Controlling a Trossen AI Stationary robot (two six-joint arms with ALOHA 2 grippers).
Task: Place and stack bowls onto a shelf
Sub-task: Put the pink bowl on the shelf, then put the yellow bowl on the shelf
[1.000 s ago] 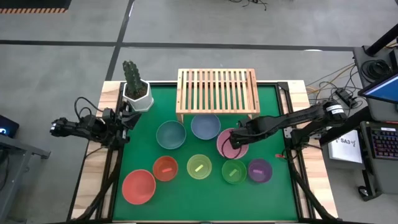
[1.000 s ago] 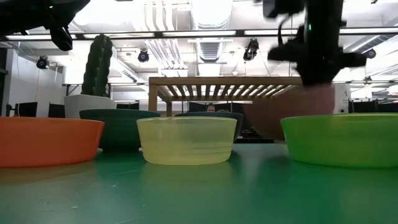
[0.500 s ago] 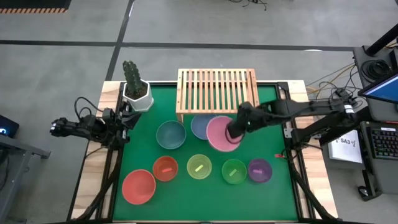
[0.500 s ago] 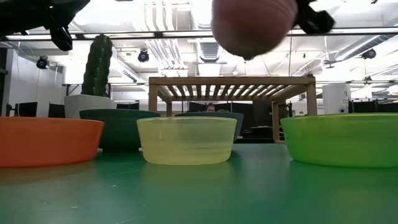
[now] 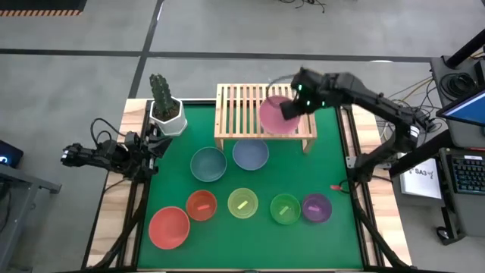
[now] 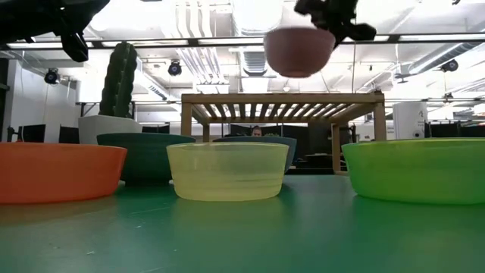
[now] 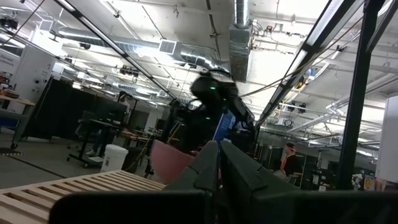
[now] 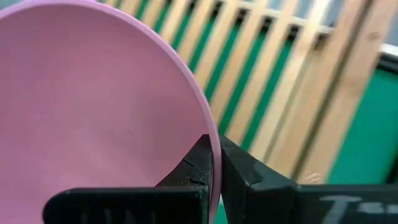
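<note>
My right gripper (image 5: pixel 292 108) is shut on the large pink bowl (image 5: pixel 276 114), which it keeps in the air over the right half of the light-wood shelf (image 5: pixel 250 106). In the low view the pink bowl (image 6: pixel 299 51) floats above the shelf's top (image 6: pixel 280 98). On the green mat stand the teal (image 5: pixel 208 164), blue (image 5: pixel 250 154), red-pink (image 5: pixel 168 227), red (image 5: pixel 201 205), yellow (image 5: pixel 242 203), green (image 5: pixel 285 208) and purple (image 5: pixel 316 208) bowls. My left gripper (image 5: pixel 155 142) waits shut at the table's left edge. My right gripper pinches the pink bowl's rim (image 8: pixel 211 134) on its right side, one finger (image 8: pixel 193 165) inside the bowl and one outside. The fingers come slanting down from the table's right. The bowl is lifted clear above the shelf, opening upward, roughly level.
A white pot with a cactus (image 5: pixel 167 114) stands at the mat's far left corner beside the shelf. The shelf's left half (image 5: pixel 235 102) is bare slats. Bare mat lies to the right of the blue bowl (image 5: pixel 303 171) and along the near edge.
My right gripper has lifted the pink bowl off the mat, from its place right of the blue bowl, and carried it up and toward the far edge. The bowl now hangs over the shelf's right half. The other bowls have stayed put.
</note>
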